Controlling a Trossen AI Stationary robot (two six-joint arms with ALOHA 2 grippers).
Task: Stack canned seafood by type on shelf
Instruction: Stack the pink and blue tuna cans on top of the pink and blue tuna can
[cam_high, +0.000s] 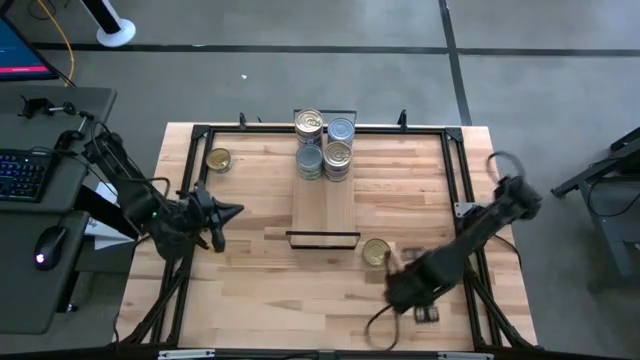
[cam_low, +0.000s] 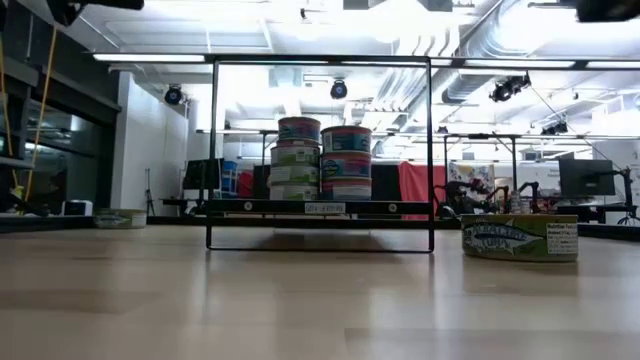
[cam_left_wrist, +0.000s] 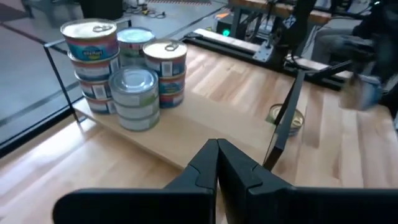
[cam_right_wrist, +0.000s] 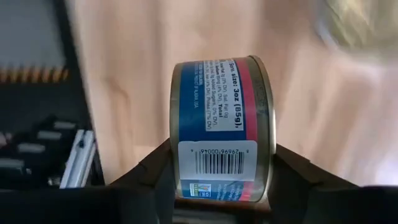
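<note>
- Right gripper (cam_right_wrist: 214, 186) is clamped on a blue-and-red tin (cam_right_wrist: 221, 127), fingers on both sides, barcode label facing the wrist cam; it's over the table's front-right part.
- Gold-topped tin (cam_high: 376, 251) lies flat on the table just beside that gripper, near the shelf's front wire frame (cam_high: 323, 239).
- Left gripper (cam_high: 232, 211) w/ fingers pressed together, nothing between them, waits left of the shelf, apart from it.
- Another gold-topped tin (cam_high: 218, 159) sits alone at the table's back-left.
- Shelf (cam_high: 322, 208): light plank mid-table; its back end carries four stacks of tins (cam_high: 324, 146), touching each other, gold and silver tops mixed; front half is bare wood.
- Table (cam_high: 250, 280): butcher-block w/ black frame rails along the edges.
- Room: desk w/ keyboard (cam_high: 22, 175) and mouse (cam_high: 48, 245) off the left side; grey floor beyond.
</note>
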